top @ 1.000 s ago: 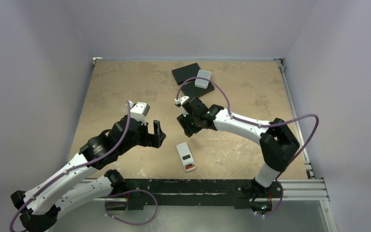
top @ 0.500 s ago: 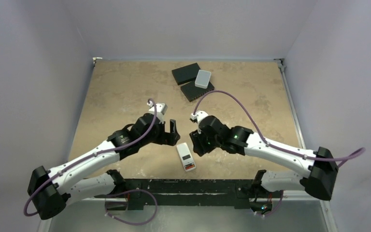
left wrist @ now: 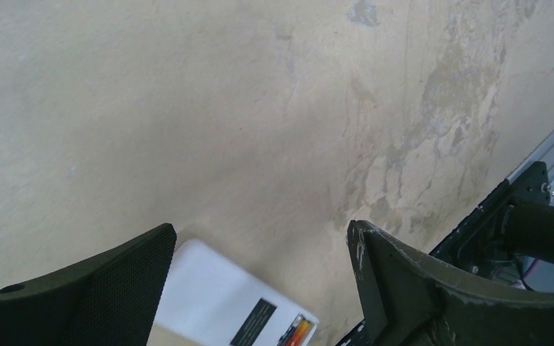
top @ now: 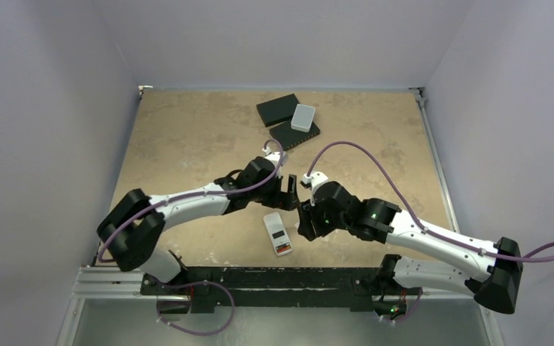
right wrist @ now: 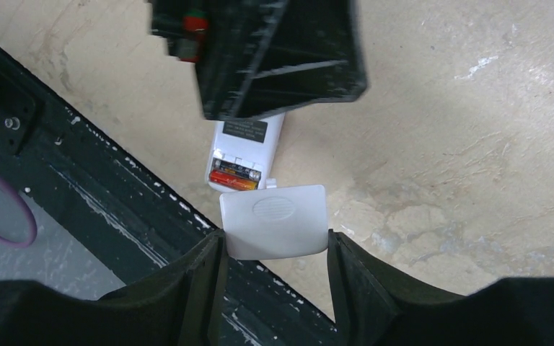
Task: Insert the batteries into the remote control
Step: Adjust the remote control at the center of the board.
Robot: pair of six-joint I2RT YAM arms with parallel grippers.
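Note:
The remote control (top: pixel 278 233) lies back-up near the table's front edge, its battery bay open at the near end. A red-orange battery (right wrist: pixel 232 177) sits in that bay, also seen in the left wrist view as the battery (left wrist: pixel 299 333) at the end of the remote control (left wrist: pixel 216 299). I cannot make out a dark one beside it. My left gripper (top: pixel 287 193) hovers open just behind the remote control, its jaws wide above the bare table (left wrist: pixel 260 238). My right gripper (right wrist: pixel 275 236) is shut on a white battery cover (right wrist: pixel 274 220), held just to the right of the remote control (right wrist: pixel 249 144).
Two black flat boxes (top: pixel 278 108) (top: pixel 294 135) with a pale grey rounded box (top: pixel 303 117) on them lie at the back. A black mounting rail (top: pixel 296 277) runs along the near edge, in front of the right gripper (top: pixel 304 222).
Both arms have swung in toward the remote. The left gripper moved right to a spot just behind it. The right gripper came forward and up, to its right side.

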